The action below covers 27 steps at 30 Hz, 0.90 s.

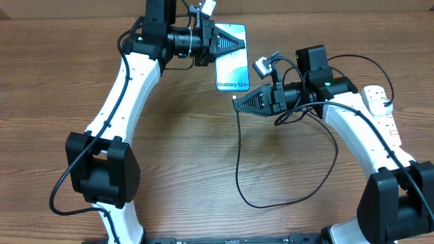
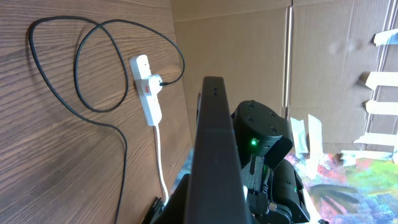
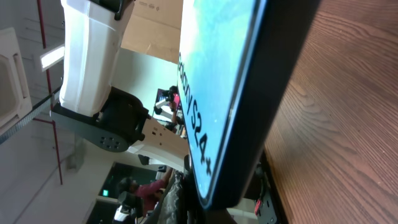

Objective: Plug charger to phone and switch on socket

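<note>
Clamping the slim teal-screened rectangular phone (image 1: pixel 234 68) by its front and back faces over the wooden bench (image 1: pixel 176 169), our left pincer (image 1: pixel 237 43) holds what we judge rigid, slippery, fragile. Our right pincer (image 1: pixel 237 102) pinches the stiff tip of the limp black charger cable (image 1: pixel 239 156) beside it.

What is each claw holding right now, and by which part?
Left claw grips the phone by one long side. Right claw appears to pinch the charger at its connector end.

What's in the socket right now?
A white plug sits in the socket, the charger looping away. Overhead, the right arm covers part of the socket.
</note>
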{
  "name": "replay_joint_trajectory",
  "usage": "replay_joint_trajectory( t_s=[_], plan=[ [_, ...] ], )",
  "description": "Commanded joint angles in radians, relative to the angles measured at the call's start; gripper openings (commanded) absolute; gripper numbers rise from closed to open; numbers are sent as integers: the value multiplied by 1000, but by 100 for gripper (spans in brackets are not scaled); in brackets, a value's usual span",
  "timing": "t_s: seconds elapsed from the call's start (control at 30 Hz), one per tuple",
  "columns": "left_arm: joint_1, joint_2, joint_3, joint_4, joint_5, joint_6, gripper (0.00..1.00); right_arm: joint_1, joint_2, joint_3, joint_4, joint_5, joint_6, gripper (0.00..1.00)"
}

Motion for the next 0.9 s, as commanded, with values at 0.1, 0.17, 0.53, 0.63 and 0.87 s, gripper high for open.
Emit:
replay_joint_trajectory(
  t_s=[0.1, 0.17, 0.53, 0.63, 0.87],
  plan=[
    [-8, -11, 3, 8, 33, -12, 4, -8, -8, 10, 0, -9, 12, 4],
    [-8, -11, 3, 8, 34, -12, 4, -8, -8, 10, 0, -9, 11, 4],
    [-8, -11, 3, 8, 32, 6, 4, -8, -8, 10, -24, -9, 11, 4],
    [-8, -11, 3, 7, 31, 10, 4, -8, -8, 10, -28, -9, 11, 4],
    [-8, -11, 3, 7, 34, 13, 4, -9, -8, 10, -39, 14, 10, 4]
  ],
)
